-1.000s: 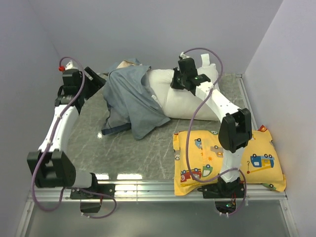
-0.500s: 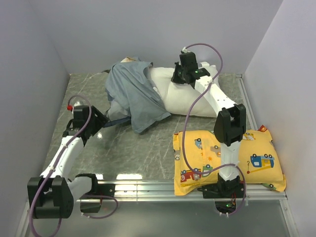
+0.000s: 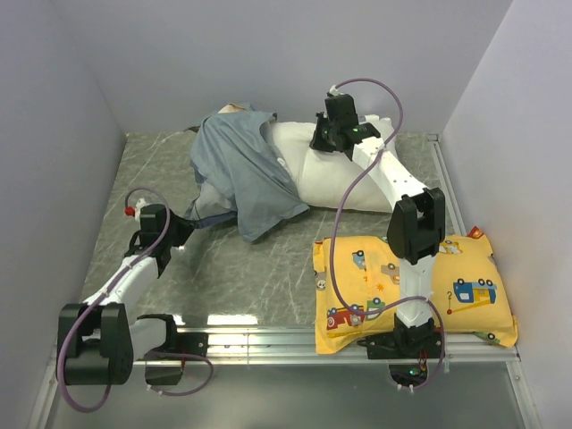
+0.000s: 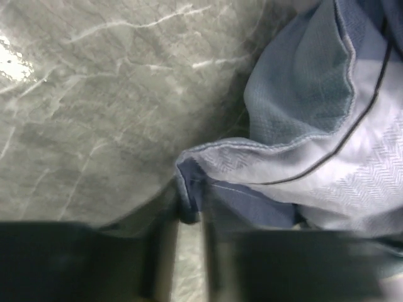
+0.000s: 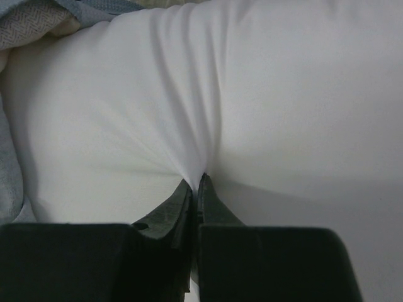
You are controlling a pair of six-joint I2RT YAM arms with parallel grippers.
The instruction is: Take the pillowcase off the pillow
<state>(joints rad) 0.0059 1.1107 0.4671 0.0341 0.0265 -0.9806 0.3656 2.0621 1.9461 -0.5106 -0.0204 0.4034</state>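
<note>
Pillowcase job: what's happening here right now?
The right gripper pinches the white pillow at the back. The left gripper clamps a corner of the pillowcase, out toward the front left. The pillowcase covers only the pillow's left end; the rest is bare. A yellow pillow lies by the right base.

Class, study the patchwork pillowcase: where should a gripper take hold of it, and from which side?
Grip the stitched hem corner of the pillowcase, coming in low from the near left. It trails onto the table, clear of the pillow, so pulling there should draw the case off.
</note>
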